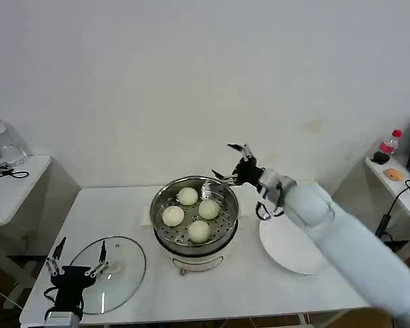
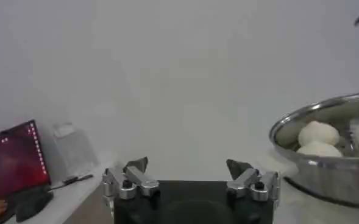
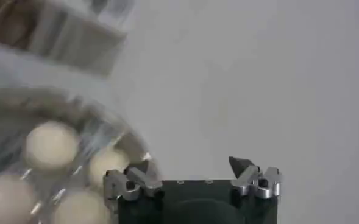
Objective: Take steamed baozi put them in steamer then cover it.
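All 4 steamed baozi [image 1: 189, 214] in steamer [image 1: 222, 240], right gripper [image 1: 230, 164] open & empty by rim, cover [image 1: 126, 273] on table near open left gripper [image 1: 77, 258], covering left.
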You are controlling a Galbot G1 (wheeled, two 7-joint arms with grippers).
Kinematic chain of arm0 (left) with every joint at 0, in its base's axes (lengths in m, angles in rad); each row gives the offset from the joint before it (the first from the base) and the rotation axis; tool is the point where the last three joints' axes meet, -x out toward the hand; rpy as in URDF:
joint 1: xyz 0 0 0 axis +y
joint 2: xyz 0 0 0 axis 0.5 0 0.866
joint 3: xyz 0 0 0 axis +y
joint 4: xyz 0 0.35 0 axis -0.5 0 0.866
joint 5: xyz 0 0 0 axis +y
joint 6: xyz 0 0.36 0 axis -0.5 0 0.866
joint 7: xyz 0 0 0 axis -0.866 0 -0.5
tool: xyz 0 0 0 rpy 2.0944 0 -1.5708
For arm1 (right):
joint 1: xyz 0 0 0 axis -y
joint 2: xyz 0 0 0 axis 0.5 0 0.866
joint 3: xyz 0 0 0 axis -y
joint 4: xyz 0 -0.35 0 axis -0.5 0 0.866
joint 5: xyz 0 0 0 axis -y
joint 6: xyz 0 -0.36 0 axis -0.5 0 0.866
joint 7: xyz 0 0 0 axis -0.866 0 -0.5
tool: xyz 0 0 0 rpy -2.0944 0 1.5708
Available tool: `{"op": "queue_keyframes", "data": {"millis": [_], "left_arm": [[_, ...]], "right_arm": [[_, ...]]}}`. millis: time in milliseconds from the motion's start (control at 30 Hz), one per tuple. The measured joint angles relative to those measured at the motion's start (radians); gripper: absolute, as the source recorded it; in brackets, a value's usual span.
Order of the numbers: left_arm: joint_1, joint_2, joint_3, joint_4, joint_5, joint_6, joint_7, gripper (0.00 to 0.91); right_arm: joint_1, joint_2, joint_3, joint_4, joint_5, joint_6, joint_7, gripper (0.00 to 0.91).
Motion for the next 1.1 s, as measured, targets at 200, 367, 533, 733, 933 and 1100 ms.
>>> {"op": "queue_keyframes", "data": {"millis": [200,367,533,733,933,1100], "left_arm": [[0.044,0.019,-0.017,0.065,0.202,-0.042,-0.023,0.907],[0.067,0.033,-0.018,0.132,0.414,-0.088,-0.062,0.907],[0.059,0.054,-0.002,0.209,0.631,-0.119,-0.094,0.907],[0.03,0.083,0.019,0.284,0.823,-0.132,-0.097,0.907],[0.001,0.112,0.03,0.347,0.926,-0.138,-0.089,0.907],[-0.034,0.136,0.033,0.397,0.97,-0.138,-0.075,0.907]], "right_arm": [[-0.373,0.129,0.354,0.058,-0.029,0.149,0.021,0.907],[-0.619,0.205,0.582,0.075,-0.024,0.224,0.029,0.907],[-0.747,0.257,0.696,0.083,-0.025,0.271,0.035,0.907],[-0.838,0.301,0.776,0.083,-0.027,0.309,0.038,0.907],[-0.889,0.326,0.824,0.083,-0.03,0.331,0.041,0.907],[-0.923,0.346,0.843,0.092,-0.033,0.341,0.043,0.907]]}}
